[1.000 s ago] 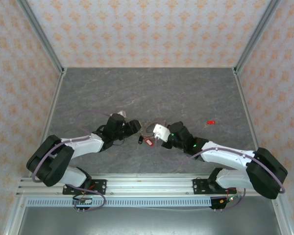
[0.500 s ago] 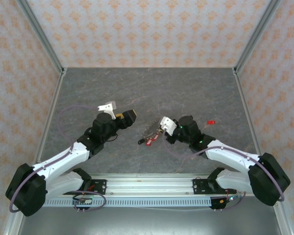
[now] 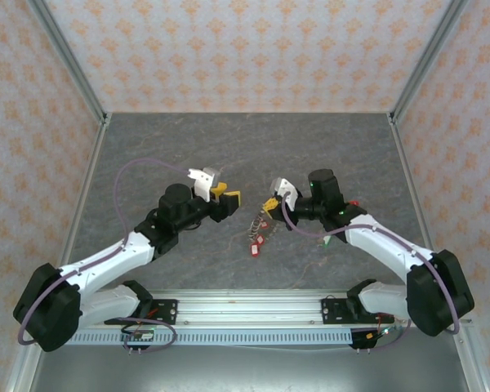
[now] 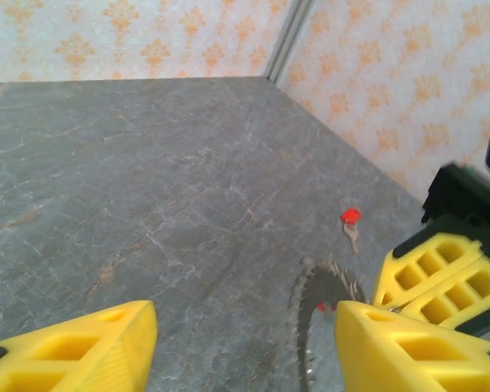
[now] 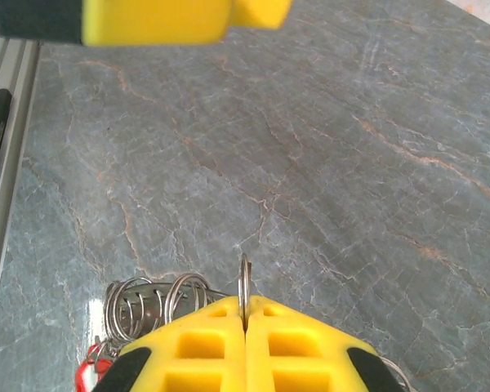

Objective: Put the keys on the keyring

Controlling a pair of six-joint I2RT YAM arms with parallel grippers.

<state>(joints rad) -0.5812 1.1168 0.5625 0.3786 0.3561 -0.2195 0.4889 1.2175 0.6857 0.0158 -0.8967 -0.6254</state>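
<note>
The keyring point(image 5: 243, 287) is pinched edge-on in the tightly closed right gripper point(image 5: 243, 317) and held over the middle of the table point(image 3: 229, 147). A bunch of keys point(image 3: 256, 239) is seen dangling beneath it, though whether the table is touched cannot be told. The left gripper point(image 4: 245, 327) is spread apart, nothing grasped, just beside the keyring. One red key point(image 4: 350, 216) is seen lying apart.

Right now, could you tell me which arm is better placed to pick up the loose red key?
Left, probably. The left gripper is open and empty, with the red key ahead of it; the right gripper is shut on the keyring.
</note>
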